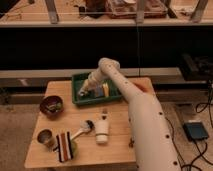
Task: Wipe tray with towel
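The dark-green tray (113,98) sits at the far middle of the wooden table. My white arm reaches over it from the right, and my gripper (84,91) is down at the tray's left end, inside the rim. A pale bit of towel (86,93) shows at the gripper's tip against the tray floor. A yellow and blue item (105,90) lies in the tray just right of the gripper.
A dark brown bowl (51,105) with green contents stands at the table's left. A small cup (45,137) and a striped cloth (64,145) are at the front left. A brush (85,128) and a white bottle (102,130) lie mid-table. A foot pedal (196,131) is on the floor, right.
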`<state>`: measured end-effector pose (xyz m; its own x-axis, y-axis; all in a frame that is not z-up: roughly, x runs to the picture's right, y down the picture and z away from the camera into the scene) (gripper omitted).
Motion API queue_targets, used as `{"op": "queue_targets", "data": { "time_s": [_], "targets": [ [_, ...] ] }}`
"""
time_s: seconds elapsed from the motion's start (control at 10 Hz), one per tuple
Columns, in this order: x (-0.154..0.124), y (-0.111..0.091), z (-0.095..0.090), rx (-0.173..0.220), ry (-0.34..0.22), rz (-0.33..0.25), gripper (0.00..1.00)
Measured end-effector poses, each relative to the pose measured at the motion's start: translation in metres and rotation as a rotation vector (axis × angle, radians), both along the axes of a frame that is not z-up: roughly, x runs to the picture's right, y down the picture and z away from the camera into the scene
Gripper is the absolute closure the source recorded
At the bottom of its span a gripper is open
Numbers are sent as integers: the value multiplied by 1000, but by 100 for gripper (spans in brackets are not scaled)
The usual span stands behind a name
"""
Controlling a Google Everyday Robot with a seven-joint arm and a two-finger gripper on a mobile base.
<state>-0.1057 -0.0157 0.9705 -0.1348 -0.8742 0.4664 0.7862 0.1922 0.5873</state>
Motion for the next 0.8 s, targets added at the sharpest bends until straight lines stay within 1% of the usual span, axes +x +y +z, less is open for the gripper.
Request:
{"op": "queue_targets", "data": {
  "time_s": [0.2, 0.3, 0.4, 0.6, 0.7, 0.8],
  "targets": [
    [28, -7, 2, 4, 25, 13, 100],
    [38, -15, 5, 11, 39, 21, 100],
    [42, -23, 9, 16, 50, 28, 100],
    [33, -39, 20, 20, 65, 44, 100],
    [25, -46, 25, 20, 68, 52, 100],
    [11, -53, 30, 20, 69, 54, 100]
  ]
}}
